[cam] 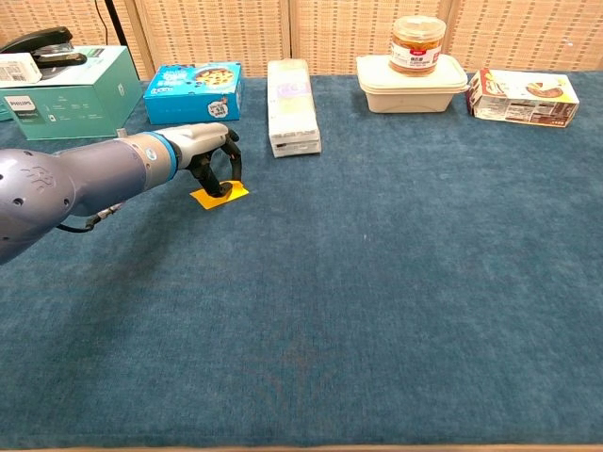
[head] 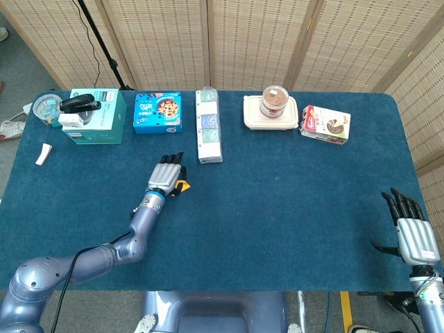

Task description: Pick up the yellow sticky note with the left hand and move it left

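The yellow sticky note (cam: 220,195) lies on the blue tablecloth, left of centre, just in front of the tall white box (cam: 291,104). My left hand (cam: 209,151) hangs right over it, its dark fingers curled down. Thumb and fingertips (cam: 222,186) touch the note but don't pinch it yet, and it still touches the cloth. From above, the left hand (head: 167,176) hides most of the note, so only a yellow corner (head: 182,186) shows at its right. My right hand (head: 411,230) hovers at the table's near right edge, fingers spread and holding nothing.
Along the back edge stand a teal box (head: 96,116) with a black stapler (head: 78,104) on top, a blue cookie box (head: 158,112), a lidded food container (head: 270,113) with a jar on it, and a snack box (head: 325,125). A small white piece (head: 44,154) lies at the far left.
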